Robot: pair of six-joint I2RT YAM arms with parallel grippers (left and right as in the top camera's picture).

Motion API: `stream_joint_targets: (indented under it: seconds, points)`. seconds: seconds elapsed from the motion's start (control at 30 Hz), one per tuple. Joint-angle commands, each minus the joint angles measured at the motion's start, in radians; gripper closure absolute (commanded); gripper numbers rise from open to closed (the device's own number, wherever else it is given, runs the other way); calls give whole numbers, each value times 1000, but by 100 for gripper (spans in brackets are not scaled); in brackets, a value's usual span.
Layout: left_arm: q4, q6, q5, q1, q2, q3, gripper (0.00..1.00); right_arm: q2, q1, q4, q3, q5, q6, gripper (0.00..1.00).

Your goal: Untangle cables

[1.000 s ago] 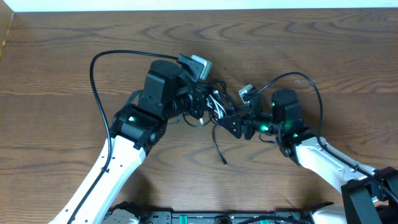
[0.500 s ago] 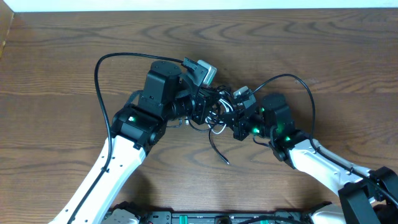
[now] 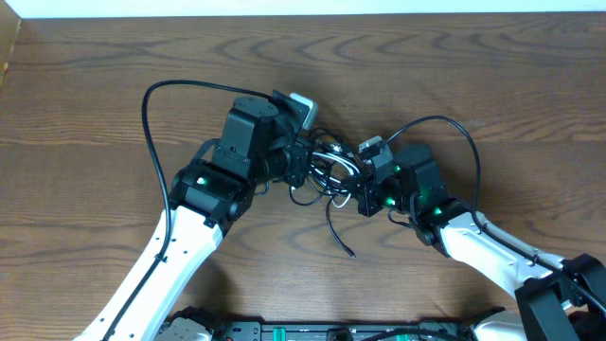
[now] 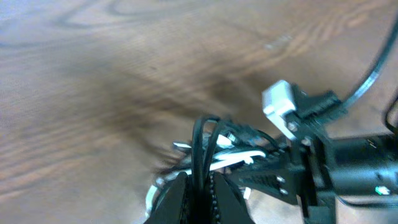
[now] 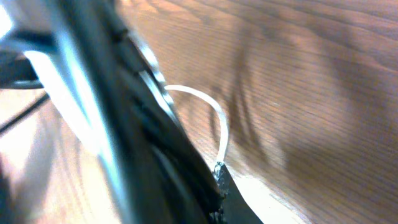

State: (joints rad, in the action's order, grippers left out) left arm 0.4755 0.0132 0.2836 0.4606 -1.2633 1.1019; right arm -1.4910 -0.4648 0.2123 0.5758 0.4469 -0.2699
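Note:
The cables form a small tangle (image 3: 331, 172) between my two grippers at the middle of the table. My left gripper (image 3: 311, 163) (image 4: 199, 190) is shut on strands of the thin black cable (image 4: 198, 143), which rise straight out of its jaws. The white cable (image 4: 233, 158) crosses just beyond them. A loose black tail (image 3: 338, 232) trails toward the front. My right gripper (image 3: 360, 192) (image 5: 217, 180) meets the tangle from the right and is shut. The white cable (image 5: 221, 121) loops down into its tip, with blurred black strands pressed alongside.
Thick black arm wires arch over the wooden table, one on the left (image 3: 147, 123) and one on the right (image 3: 471, 137). The right arm's body (image 4: 348, 168) fills the right side of the left wrist view. The table's pale back edge (image 3: 284, 8) runs along the top.
My right gripper moved down into the tangle and shut. The left gripper stayed shut and shifted slightly. The tangle spread into more open loops and the loose black tail swung a little.

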Motion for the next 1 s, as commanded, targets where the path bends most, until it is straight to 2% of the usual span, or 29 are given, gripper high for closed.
stream_joint_targets:
  seconds: [0.0,0.17,0.3,0.4,0.63,0.97]
  points:
    - [-46,-11,-86,-5,60,10,93,-2,1,-26,-1,-132,-14,99]
    - [-57,-11,-129,-5,143,10,93,-2,1,-32,-1,-149,-20,99]
    - [-26,99,-401,-5,185,10,93,-2,1,-71,-1,-220,-51,99]
    - [-11,157,-513,-5,202,10,93,-2,1,-75,-1,-229,-52,99]
    - [7,282,-501,-5,203,10,92,-2,1,-74,-1,-243,-83,99]
    - [109,281,-448,-5,119,9,92,-1,2,-46,-1,-192,-126,99]
